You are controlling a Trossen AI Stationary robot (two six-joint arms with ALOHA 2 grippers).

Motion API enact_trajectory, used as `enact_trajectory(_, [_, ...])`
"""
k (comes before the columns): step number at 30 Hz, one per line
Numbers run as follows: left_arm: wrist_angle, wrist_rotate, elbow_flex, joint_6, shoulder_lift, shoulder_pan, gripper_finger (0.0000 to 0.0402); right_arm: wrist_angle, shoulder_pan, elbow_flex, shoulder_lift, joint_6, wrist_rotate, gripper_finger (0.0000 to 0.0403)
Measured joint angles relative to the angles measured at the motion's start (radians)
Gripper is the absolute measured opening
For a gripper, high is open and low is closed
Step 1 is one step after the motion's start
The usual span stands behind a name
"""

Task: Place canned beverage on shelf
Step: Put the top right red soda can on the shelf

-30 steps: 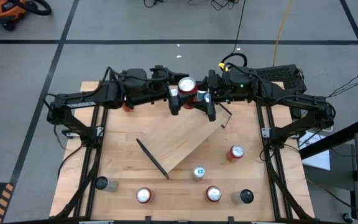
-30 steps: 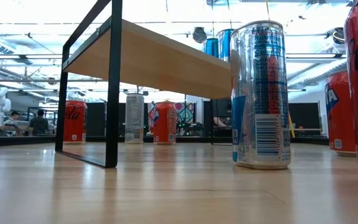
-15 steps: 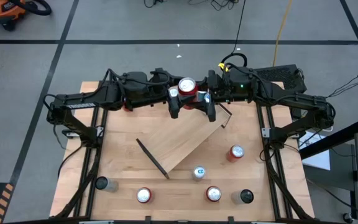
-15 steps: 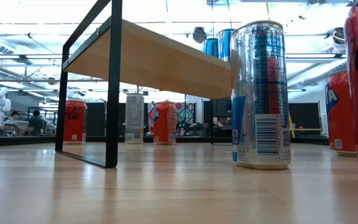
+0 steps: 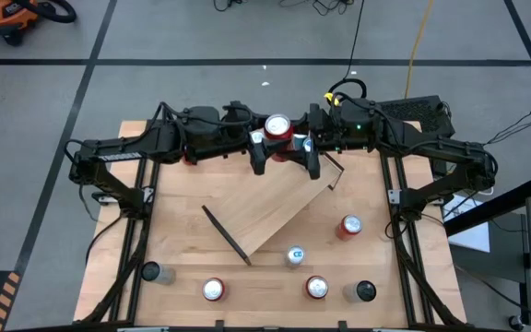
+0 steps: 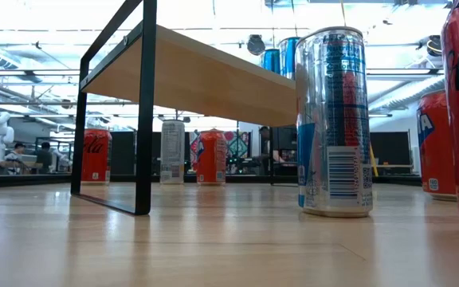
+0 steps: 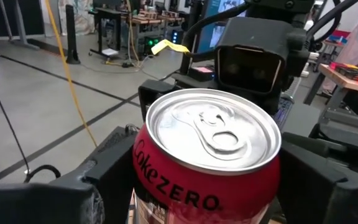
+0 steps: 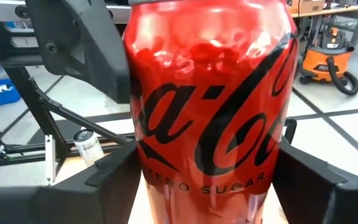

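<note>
A red Coke Zero can (image 5: 277, 126) hangs upright in the air over the table's far middle, between my two grippers. My left gripper (image 5: 264, 138) reaches it from the left and my right gripper (image 5: 298, 140) from the right, each with a finger on either side of the can. The left wrist view shows the can's silver top (image 7: 210, 130), and the right wrist view its red wall (image 8: 210, 93). The shelf (image 5: 270, 207), a light-wood board on black end brackets, stands slantwise on the table just nearer than the can. My left gripper has the can's wall just under the top rim (image 7: 140, 167) between its two fingers, coming level from the table's left. The can stands upright, clear of table and shelf. My right gripper has the can's red wall (image 8: 135, 163) between its two fingers, coming about level from the table's right. The can stands upright between them.
Several cans stand on the near half of the table: a red one (image 5: 350, 225), a silver-blue one (image 5: 294, 255), two silver-topped ones (image 5: 213, 290) (image 5: 316, 287) and two dark ones (image 5: 150, 272) (image 5: 365, 291). More cans (image 6: 210, 157) stand beyond the shelf.
</note>
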Motion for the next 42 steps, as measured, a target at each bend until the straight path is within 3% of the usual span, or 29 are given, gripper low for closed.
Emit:
enact_trajectory(9, [-0.004,0.041,-0.001,0.001,-0.007,0.000,0.0297,-0.056,0.001,0.002,-0.026,0.076,-0.033,0.0357])
enact_trajectory(23, [-0.147,0.074,-0.022,0.022,-0.029,0.001,0.0296,-0.300,0.000,0.002,-0.210,0.060,0.029,0.0365])
enact_trajectory(26, [-0.087,0.081,-0.101,0.033,-0.031,0.010,0.0296,-0.331,0.000,0.002,-0.258,0.099,0.028,0.0366])
enact_trajectory(35, [0.335,0.109,-0.402,-0.001,-0.028,0.039,0.0295,-0.353,0.000,0.001,-0.380,0.164,0.026,0.0365])
enact_trajectory(42, [0.366,0.067,-0.483,0.001,-0.028,0.071,0.0295,-0.369,0.000,0.001,-0.422,0.155,0.023,0.0364])
